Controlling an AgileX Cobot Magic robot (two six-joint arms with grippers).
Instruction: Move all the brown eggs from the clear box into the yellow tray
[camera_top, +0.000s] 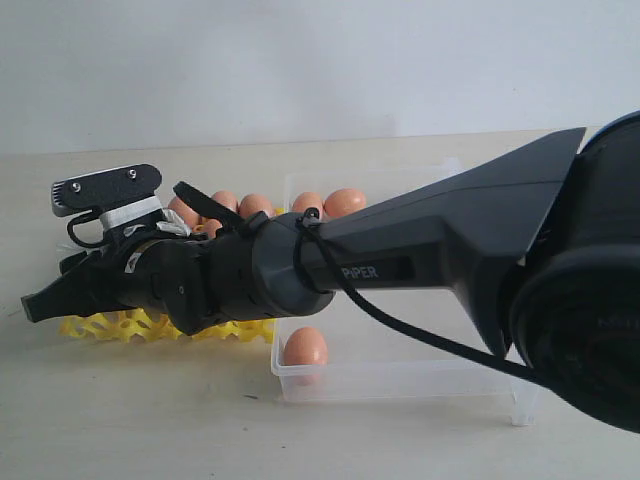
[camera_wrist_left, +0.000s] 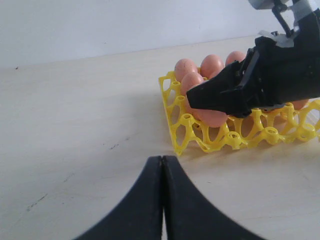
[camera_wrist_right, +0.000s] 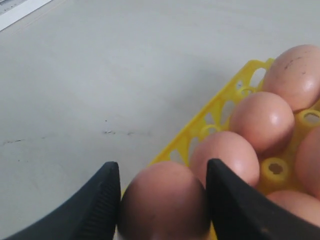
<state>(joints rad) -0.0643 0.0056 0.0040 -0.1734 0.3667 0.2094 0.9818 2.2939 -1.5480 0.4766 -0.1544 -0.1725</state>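
My right gripper (camera_wrist_right: 162, 172) is shut on a brown egg (camera_wrist_right: 162, 205), a finger pressed to each side of it. It holds the egg low over a corner cell of the yellow tray (camera_wrist_right: 210, 115); the same held egg (camera_wrist_left: 212, 118) shows under the right gripper (camera_wrist_left: 220, 97) in the left wrist view. Several brown eggs (camera_wrist_right: 262, 120) sit in the cells beside it. The clear box (camera_top: 400, 375) has one egg (camera_top: 304, 348) at its near wall and two more eggs (camera_top: 344, 202) at its far wall. My left gripper (camera_wrist_left: 162, 159) is shut and empty, short of the tray (camera_wrist_left: 220, 140).
The right arm (camera_top: 420, 250) stretches across the clear box and hides most of the yellow tray (camera_top: 110, 327) in the exterior view. Bare pale tabletop (camera_wrist_left: 75, 125) lies on the tray's side away from the box.
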